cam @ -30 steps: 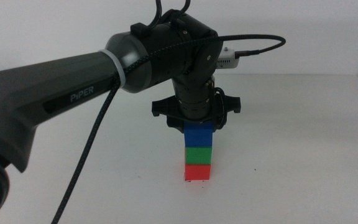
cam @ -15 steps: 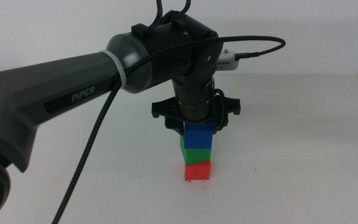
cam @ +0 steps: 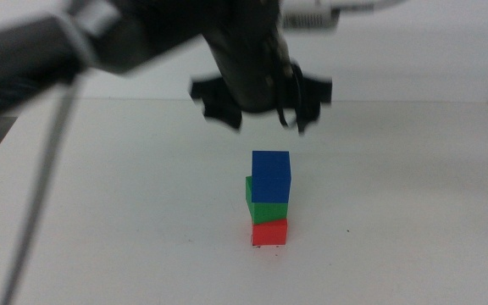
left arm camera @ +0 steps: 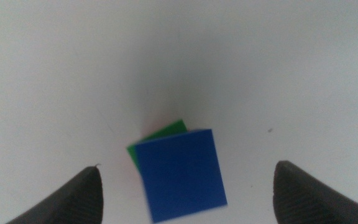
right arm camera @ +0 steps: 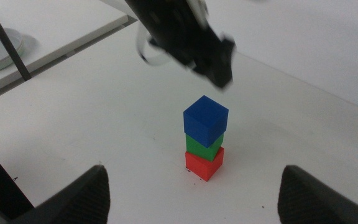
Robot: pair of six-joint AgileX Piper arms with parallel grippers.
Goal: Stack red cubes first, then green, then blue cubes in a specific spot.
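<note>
Left tool [cam: 261, 106] hangs above the stack, jaws spread wide and holding nothing, clear of the blue cube [cam: 270, 177]. Blue sits on the green cube [cam: 263, 209], twisted a bit off square, and green sits on the red cube [cam: 268, 231] on the desk [cam: 413, 195]. Right tool [right arm camera: 191, 193] waits off to the side, released too.
</note>
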